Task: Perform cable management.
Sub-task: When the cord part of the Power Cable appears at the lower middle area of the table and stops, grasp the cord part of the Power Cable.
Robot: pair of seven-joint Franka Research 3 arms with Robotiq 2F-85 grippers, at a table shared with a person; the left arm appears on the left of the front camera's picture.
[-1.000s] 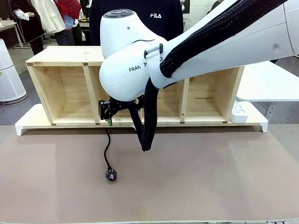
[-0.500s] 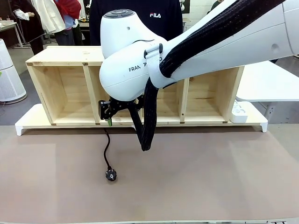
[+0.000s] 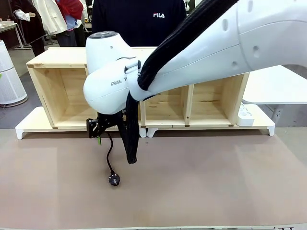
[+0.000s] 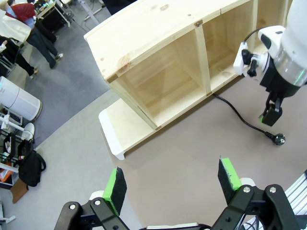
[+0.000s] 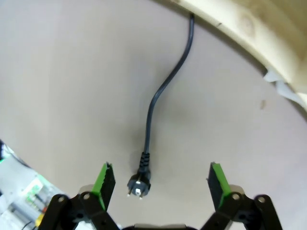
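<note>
Hovering low over the table (image 3: 216, 182) w/ right gripper (image 5: 160, 179) spread wide, nothing pinched, lined up to straddle the plug (image 5: 138, 183), prob. for a grab at that end of the cable (image 5: 149, 120). Trailing loose from under the shelf (image 3: 62, 57) front onto the table, so free to lift. Reaching across from robot's right, wrist pointing down. Parked high & well apart w/ left gripper (image 4: 171, 179), also spread, empty.

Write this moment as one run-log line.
right jaws: open above plug | cable: slack on table, untouched | left jaws: open, empty
</note>
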